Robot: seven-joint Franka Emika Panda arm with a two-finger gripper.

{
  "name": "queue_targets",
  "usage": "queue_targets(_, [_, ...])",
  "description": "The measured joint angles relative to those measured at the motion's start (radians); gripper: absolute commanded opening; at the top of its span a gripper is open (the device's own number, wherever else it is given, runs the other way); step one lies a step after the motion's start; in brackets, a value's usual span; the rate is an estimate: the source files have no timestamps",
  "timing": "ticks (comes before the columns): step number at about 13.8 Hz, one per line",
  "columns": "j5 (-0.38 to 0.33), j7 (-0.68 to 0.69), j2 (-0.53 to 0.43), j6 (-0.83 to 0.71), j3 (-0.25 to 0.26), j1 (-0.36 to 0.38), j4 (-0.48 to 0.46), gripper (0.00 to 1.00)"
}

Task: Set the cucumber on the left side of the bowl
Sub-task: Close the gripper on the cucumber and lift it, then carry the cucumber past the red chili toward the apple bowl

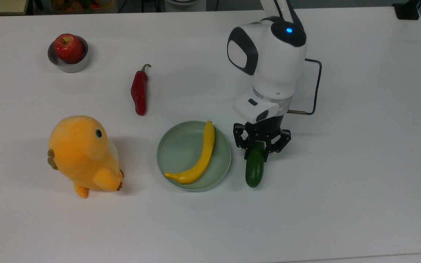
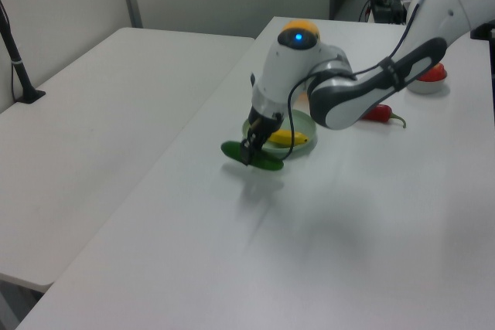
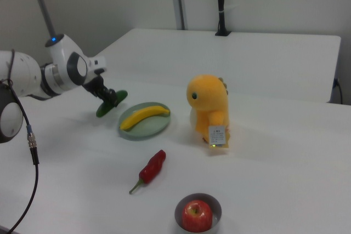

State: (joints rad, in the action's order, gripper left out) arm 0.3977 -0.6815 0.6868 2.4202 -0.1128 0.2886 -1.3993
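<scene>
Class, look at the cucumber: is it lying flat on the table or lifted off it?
Lifted. The pincer is shut on the cucumber, which hangs tilted above its shadow on the table.

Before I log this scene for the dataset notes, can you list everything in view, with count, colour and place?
cucumber: one, dark green, held in the gripper, tilted just above the table beside the dish.
bowl: one, silver steel, far corner at the top view's left.
apple: one, red, sitting in the bowl.
chili: one, red with green stem, on the table between bowl and dish.
dish: one, pale green, shallow, mid-table.
banana: one, yellow, curved, lying in the dish.
plush toy: one, orange, at the top view's left of the dish.
table: one, white.
gripper: one, black, on the white arm, shut on the cucumber.
</scene>
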Motion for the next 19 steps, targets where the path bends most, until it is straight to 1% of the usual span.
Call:
queue_targets(2, [0.001,0.003,-0.081,0.000,0.000,-0.008,-0.022,0.09])
queue_targets(4, [-0.004,0.043,-0.201,-0.005,0.000,-0.031,-0.112,0.09])
queue_targets(5, [-0.021,0.085,-0.280,-0.006,0.000,-0.045,-0.190,0.09])
queue_targets(6, [-0.035,0.115,-0.330,-0.016,0.000,-0.054,-0.243,0.09])
queue_targets(7, [-0.052,0.156,-0.380,-0.037,0.000,-0.064,-0.297,0.09])
queue_targets(9, [-0.125,0.282,-0.509,-0.128,0.001,-0.097,-0.421,0.09])
queue_targets(10, [-0.157,0.324,-0.546,-0.165,0.004,-0.108,-0.450,0.09])
queue_targets(11, [-0.201,0.393,-0.599,-0.228,0.018,-0.123,-0.485,0.09])
queue_targets(12, [-0.220,0.452,-0.649,-0.296,0.044,-0.133,-0.510,0.09])
queue_targets(14, [-0.227,0.571,-0.725,-0.401,0.116,-0.145,-0.538,0.09])
queue_targets(15, [-0.228,0.644,-0.756,-0.425,0.142,-0.164,-0.557,0.09])
queue_targets(16, [-0.228,0.696,-0.780,-0.430,0.157,-0.182,-0.576,0.09])
queue_targets(19, [-0.239,0.793,-0.851,-0.431,0.205,-0.228,-0.655,0.09])
